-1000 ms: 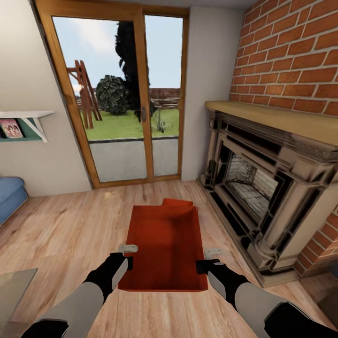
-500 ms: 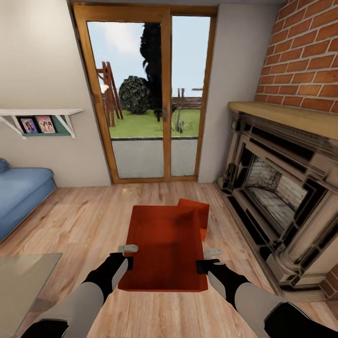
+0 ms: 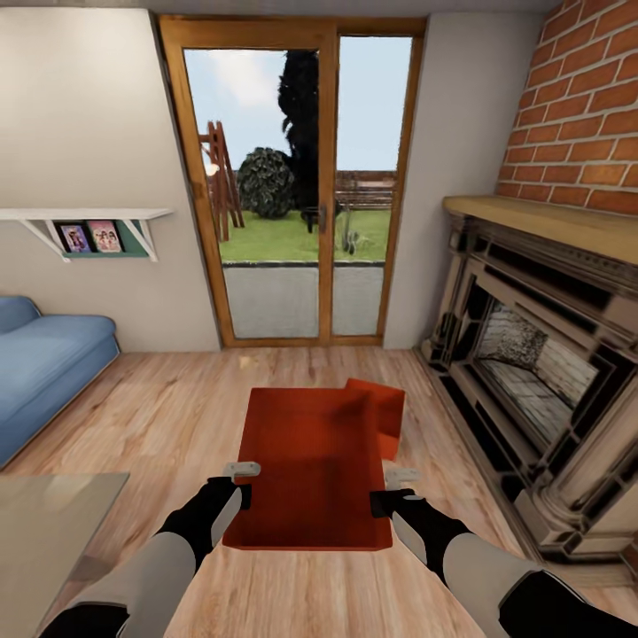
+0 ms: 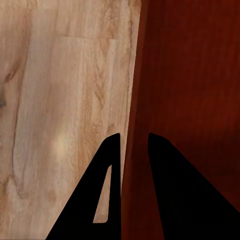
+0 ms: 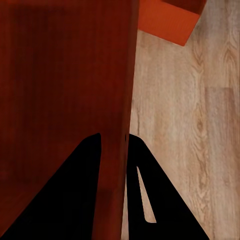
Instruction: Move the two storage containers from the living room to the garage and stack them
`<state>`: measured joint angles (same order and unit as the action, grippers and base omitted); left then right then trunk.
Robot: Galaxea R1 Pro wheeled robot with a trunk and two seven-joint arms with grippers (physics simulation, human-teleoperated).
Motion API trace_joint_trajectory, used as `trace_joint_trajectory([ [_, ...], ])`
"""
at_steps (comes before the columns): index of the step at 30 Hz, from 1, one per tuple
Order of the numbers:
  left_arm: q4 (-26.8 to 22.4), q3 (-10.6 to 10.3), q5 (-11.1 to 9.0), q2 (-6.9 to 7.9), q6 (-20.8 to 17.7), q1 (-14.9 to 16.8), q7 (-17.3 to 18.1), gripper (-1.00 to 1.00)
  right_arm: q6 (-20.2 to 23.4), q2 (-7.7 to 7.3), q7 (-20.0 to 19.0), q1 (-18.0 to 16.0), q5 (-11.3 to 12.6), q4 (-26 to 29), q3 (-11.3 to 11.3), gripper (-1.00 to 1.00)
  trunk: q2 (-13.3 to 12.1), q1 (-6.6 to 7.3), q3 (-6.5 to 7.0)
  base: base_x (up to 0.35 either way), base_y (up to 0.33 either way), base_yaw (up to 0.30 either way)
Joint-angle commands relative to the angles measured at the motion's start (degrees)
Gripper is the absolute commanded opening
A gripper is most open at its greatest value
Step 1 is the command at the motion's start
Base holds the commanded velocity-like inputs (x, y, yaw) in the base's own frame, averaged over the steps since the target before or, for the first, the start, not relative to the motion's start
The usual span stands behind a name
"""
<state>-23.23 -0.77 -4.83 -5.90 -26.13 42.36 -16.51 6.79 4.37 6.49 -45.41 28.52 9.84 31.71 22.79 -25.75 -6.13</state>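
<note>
I hold one orange-red storage container [image 3: 308, 465] in front of me, above the light wood-plank floor [image 3: 177, 408] of the living room. My left gripper [image 3: 241, 470] is shut on its left wall [image 4: 131, 125], my right gripper [image 3: 400, 477] on its right wall [image 5: 124, 100]. The second container [image 3: 383, 415] lies on the planks beyond the held one, its right end showing past the held box's far right corner; the same box [image 5: 170, 20] shows in the right wrist view.
Glass doors [image 3: 301, 186] with a wooden frame are straight ahead. An ornate fireplace [image 3: 540, 354] under red brick [image 3: 585, 115] runs along the right. A blue sofa [image 3: 44, 354] stands at left, a wall shelf [image 3: 89, 226] above it, a glass tabletop [image 3: 44, 523] at lower left.
The whole view has swung left: doors, fireplace and sofa slid rightward in the picture. More of the second container shows past the held one. Both grippers keep their hold.
</note>
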Motion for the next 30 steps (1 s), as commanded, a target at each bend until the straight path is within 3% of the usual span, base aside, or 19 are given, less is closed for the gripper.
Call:
trace_joint_trajectory([
  [1,-0.1,0.2,0.5,0.03,-0.4,0.1,-0.6,-1.0,0.3,-0.32,3.4,0.0,-0.1,0.0,0.3,-1.0,0.1,-0.04,-0.04,0.0,0.0,0.198],
  [15,-0.1,0.2,0.5,0.05,-0.4,0.1,-0.6,-1.0,0.4,-0.24,3.4,0.0,-0.2,0.0,0.3,-1.0,0.1,-0.04,0.47,0.0,0.0,0.133],
  [30,-0.1,0.2,0.5,0.03,-0.4,0.1,-0.6,-1.0,0.4,-0.24,3.4,0.0,-0.1,0.0,0.3,-1.0,0.1,-0.04,0.47,0.0,0.0,0.261],
])
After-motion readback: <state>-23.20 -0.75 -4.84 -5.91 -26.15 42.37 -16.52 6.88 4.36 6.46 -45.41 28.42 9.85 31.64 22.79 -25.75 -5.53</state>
